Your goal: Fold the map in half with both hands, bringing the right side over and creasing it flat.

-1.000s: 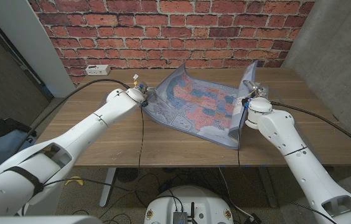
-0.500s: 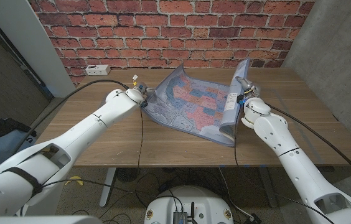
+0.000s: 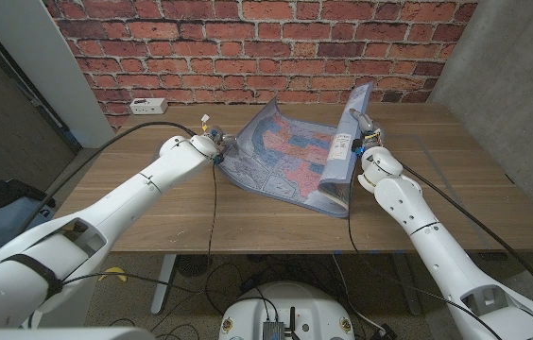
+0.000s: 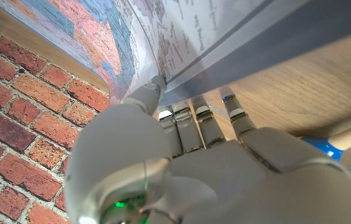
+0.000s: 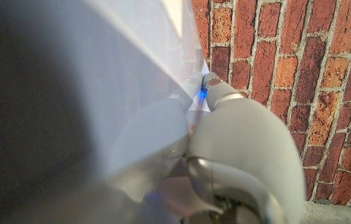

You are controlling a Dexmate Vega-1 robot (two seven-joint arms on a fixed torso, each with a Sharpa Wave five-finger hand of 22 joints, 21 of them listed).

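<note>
The map [image 3: 281, 156] lies across the middle of the desk [image 3: 153, 203], its left part down on the wood and its right side lifted into a steep standing flap.

Risks, from the left: the left hand [image 3: 217, 146] sits at the map's left edge, and if that hold is light the whole sheet could slide left as the flap comes over — the halves would then meet askew. At the right, the flap stands nearly upright and bows along its near edge; carried over unevenly it could buckle or roll and take a crooked crease. It could also slip free of the right hand [image 3: 366, 142] and drop back to the right.

Left fingers [image 4: 195, 118]: in the left wrist view they reach under the map's raised edge, lying close together and only lightly bent, with the thumb tip against the sheet's upper face — a pinch on the edge, I judge, rather than a mere touch. Right fingers [image 5: 216, 84]: the right wrist view has the paper pressed close against the hand and blurred, so how far they are spread cannot be told; since the flap stands up at that hand, it is probably grasping the map's right edge.
</note>
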